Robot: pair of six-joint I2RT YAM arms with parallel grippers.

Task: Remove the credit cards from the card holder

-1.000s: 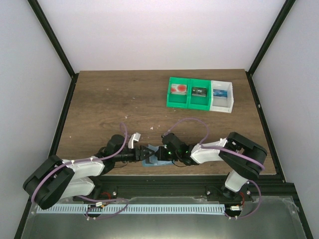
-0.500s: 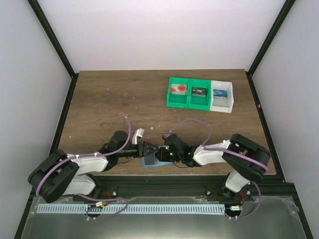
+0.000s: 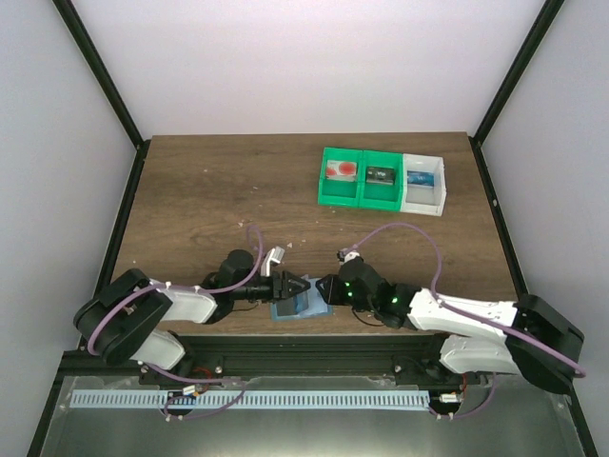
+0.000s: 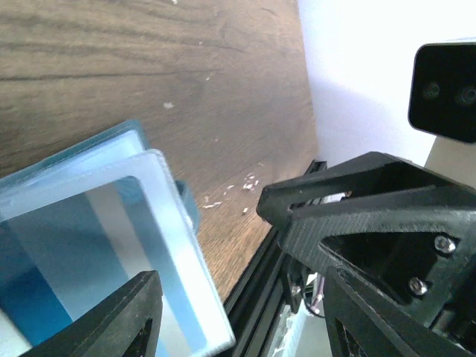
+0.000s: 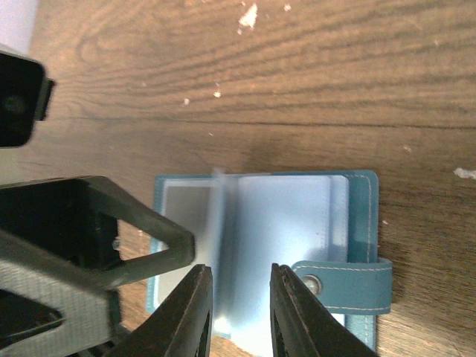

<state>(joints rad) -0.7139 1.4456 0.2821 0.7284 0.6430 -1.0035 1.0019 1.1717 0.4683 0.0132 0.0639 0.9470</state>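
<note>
Wallet lies open and flat on the table at its near edge, between the two arms and well apart from the bins at the far right. Left gripper reaches in from the left and hangs over the wallet's left panel. Its jaws stand wide apart and hold nothing that shows. Right gripper comes in from the right, its tips facing the left one's, near but apart. Its fingers are a narrow way apart above the wallet's middle. Pale pocket shows in the gap and nothing is clamped there. A clear page stands up from the fold, blurred. In the left wrist view a blue card with a pale stripe sits inside a clear sleeve of the wallet. The snap strap lies across the wallet's right edge. The green bin's left compartment holds a red card. The next compartment holds something dark and the white bin something blue, both too small to tell more.
</note>
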